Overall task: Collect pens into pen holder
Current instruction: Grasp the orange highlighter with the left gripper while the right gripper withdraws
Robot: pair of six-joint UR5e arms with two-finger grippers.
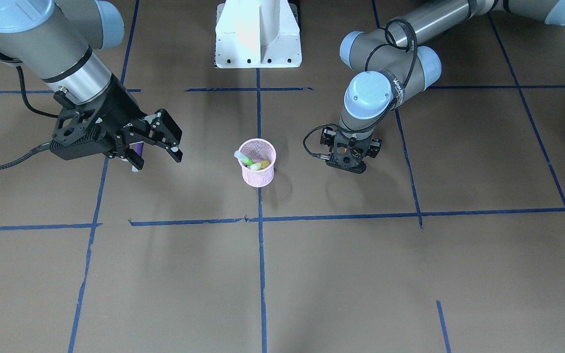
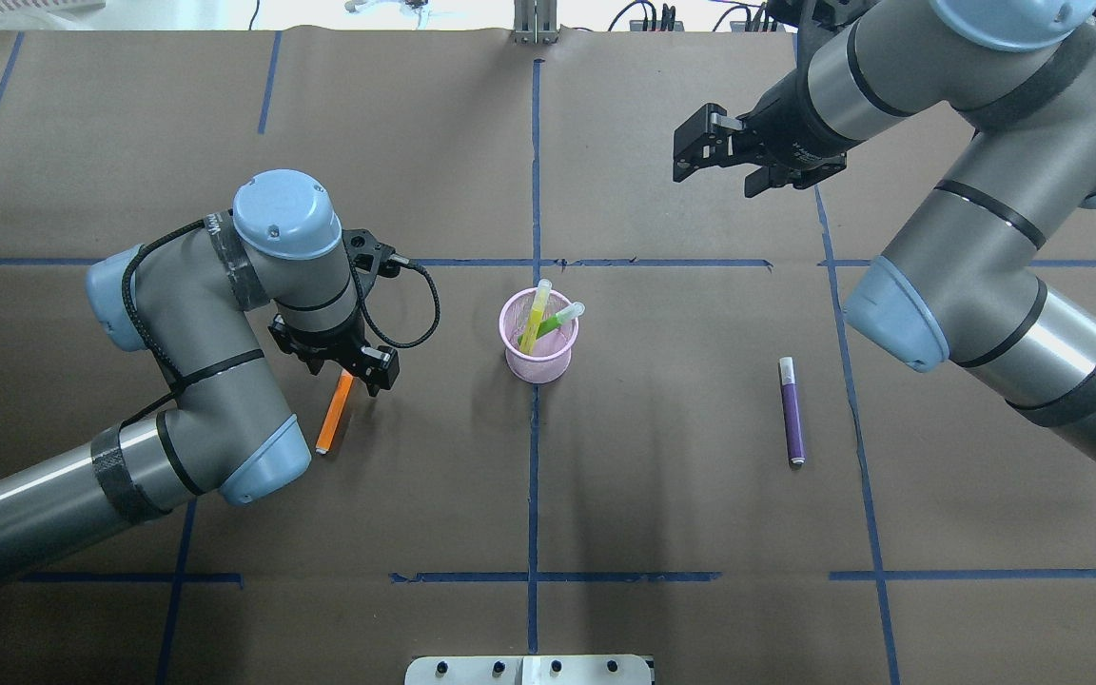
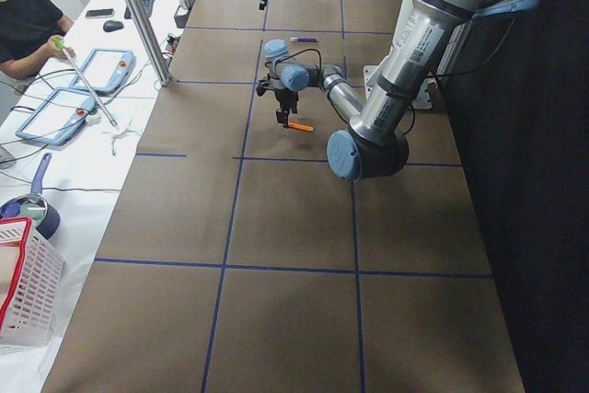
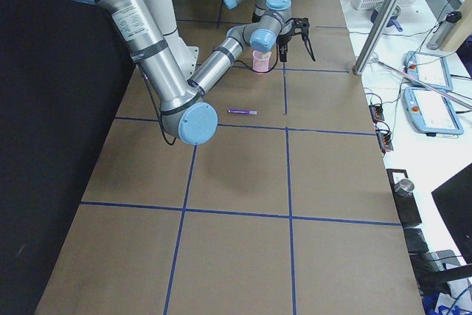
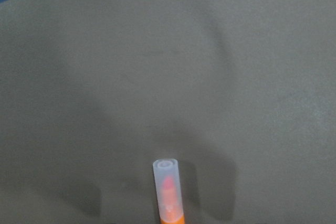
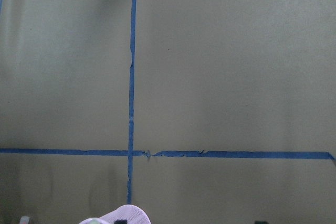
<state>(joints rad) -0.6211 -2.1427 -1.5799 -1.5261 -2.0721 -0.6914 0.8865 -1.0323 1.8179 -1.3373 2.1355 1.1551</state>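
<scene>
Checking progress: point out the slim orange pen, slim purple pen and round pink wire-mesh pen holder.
slim orange pen [image 2: 333, 419]: overhead view, mid-barrel.
slim purple pen [image 2: 792, 416]: overhead view, mid-barrel.
pink wire-mesh pen holder [image 2: 538, 366]: overhead view, side wall.

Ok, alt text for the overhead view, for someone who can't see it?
A pink holder holding a yellow pen and a green pen stands mid-table. The left gripper is down at the far end of an orange pen at left; the right gripper hangs open at far right, a purple pen lying nearer.
</scene>
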